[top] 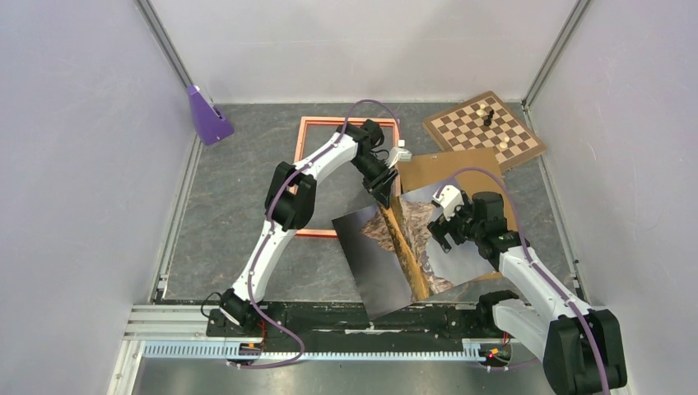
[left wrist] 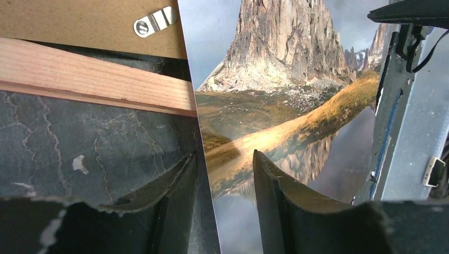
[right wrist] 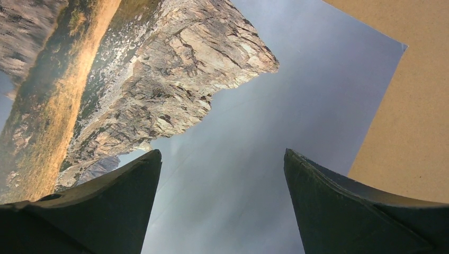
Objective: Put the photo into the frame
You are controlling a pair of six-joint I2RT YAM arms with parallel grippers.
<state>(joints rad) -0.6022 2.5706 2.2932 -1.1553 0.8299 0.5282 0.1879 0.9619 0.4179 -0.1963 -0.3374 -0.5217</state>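
Note:
The photo [top: 387, 255], a rocky mountain mirrored in a lake, lies face up right of centre, its far part over a brown backing board [top: 449, 169]. The orange-red frame [top: 306, 177] lies to its left, partly under my left arm. My left gripper [top: 387, 193] is at the photo's far edge. In the left wrist view its jaws [left wrist: 224, 153] stand partly apart astride that edge of the photo [left wrist: 286, 84], one finger over the mat, one over the print. My right gripper [top: 436, 230] hovers open over the photo's grey sky [right wrist: 265, 106], holding nothing.
A chessboard [top: 484, 130] with a few pieces sits at the back right corner. A purple object [top: 206, 115] stands at the back left. The frame's wooden bar [left wrist: 95, 71] and the backing board's metal clip [left wrist: 154, 21] lie just beyond my left fingers. Walls enclose three sides.

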